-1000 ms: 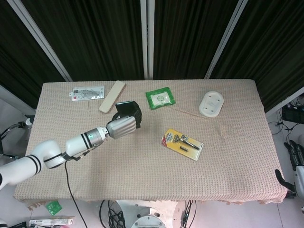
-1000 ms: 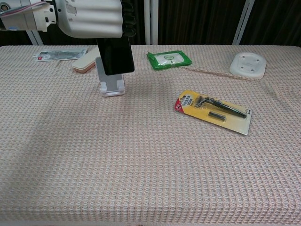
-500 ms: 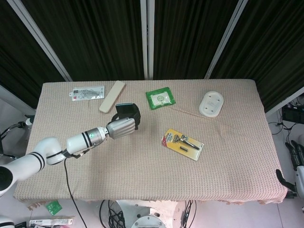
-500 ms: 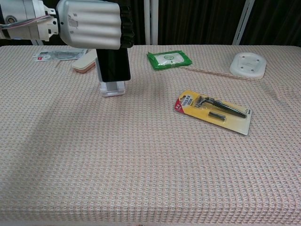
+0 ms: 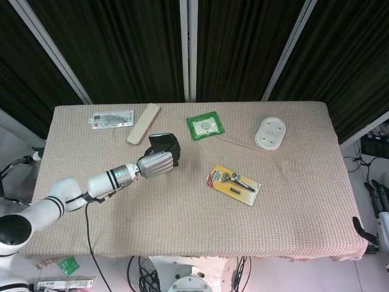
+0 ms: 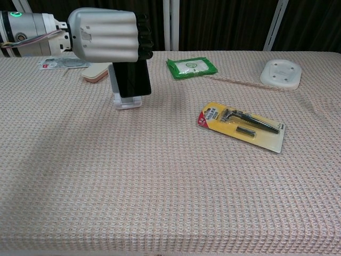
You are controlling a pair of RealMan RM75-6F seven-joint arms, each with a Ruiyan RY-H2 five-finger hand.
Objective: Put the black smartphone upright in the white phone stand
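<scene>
Lowered since 1 s ago: left hand (image 6: 109, 36) w/ black smartphone (image 6: 132, 78) has come down, phone's bottom edge now just above the lip of the white phone stand (image 6: 127, 101), where earlier more of the stand's back showed below it. Left arm shifted slightly to the right in head view.

Left hand (image 5: 159, 162) fingers curled closed around the phone's upper part, gripping it; phone upright, screen facing chest cam, slight tilt back. Phone bottom still above stand's cradle, not yet seated. In head view only the phone's top edge (image 5: 161, 140) shows past the hand; stand hidden there.

Right hand (image 5: 380, 201) at far right edge of head view, off the desk, above desk height beside it; mostly cropped, can't tell if open or closed.

Desk (image 6: 160, 186) covered w/ beige waffle-weave cloth. Other items: green packet (image 6: 191, 66) back centre, white round-cornered pad (image 6: 281, 73) back right, yellow razor blister pack (image 6: 242, 126) right of centre, beige flat bar (image 6: 96, 73) just behind-left of stand, white card pack (image 5: 112, 118) back left. All well apart from the stand except the beige bar.
</scene>
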